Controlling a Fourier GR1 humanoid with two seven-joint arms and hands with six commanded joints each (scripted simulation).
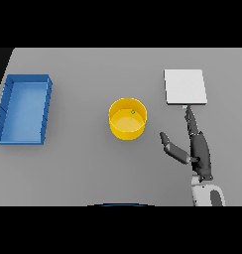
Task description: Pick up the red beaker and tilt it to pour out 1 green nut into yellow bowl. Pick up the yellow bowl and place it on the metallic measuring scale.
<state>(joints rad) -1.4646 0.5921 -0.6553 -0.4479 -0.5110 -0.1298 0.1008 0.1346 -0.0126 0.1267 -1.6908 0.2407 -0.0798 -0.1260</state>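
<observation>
The yellow bowl (127,119) stands upright near the middle of the bench (83,163), and a small green nut (133,112) can be seen inside it, so the pouring appears done and the step in hand is judged to be the grasp of the bowl. The red beaker is not seen anywhere. The right hand (198,151) is held to the right of the bowl, apart from it, its fingers (191,119) straight and spread from the thumb, holding nothing. The metallic measuring scale (185,87) lies beyond the hand, to the bowl's right. The bowl's right wall should be approached level, closed on firmly, and the bowl kept upright so that the nut is not lost. A blue tray (6,106) lies well apart at the left. The left hand is not seen.
</observation>
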